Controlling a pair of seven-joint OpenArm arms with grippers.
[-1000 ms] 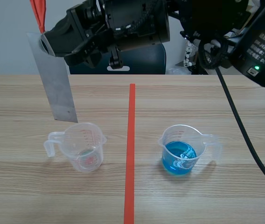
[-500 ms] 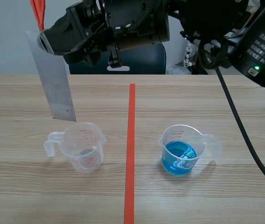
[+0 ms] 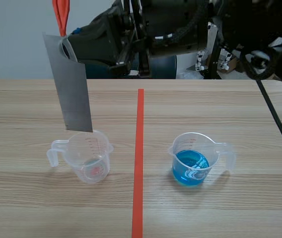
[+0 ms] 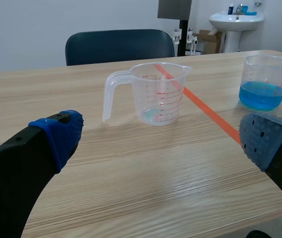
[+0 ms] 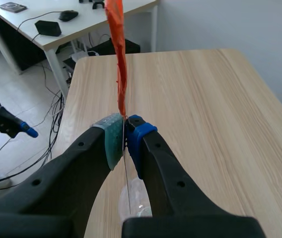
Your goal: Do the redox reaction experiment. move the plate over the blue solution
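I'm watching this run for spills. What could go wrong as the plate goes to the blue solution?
The right gripper pinches the metal plate only at its top edge, so it might swing or slip. Its lower edge hangs near the rim of the clear beaker and could tip it. Hanging tilted, it may clip the blue solution beaker.

Plate (image 3: 73, 89) above left cup (image 3: 88, 156); filled cup (image 3: 193, 159) right

Cropped orange strip (image 3: 60, 15) above plate (image 3: 72, 87)
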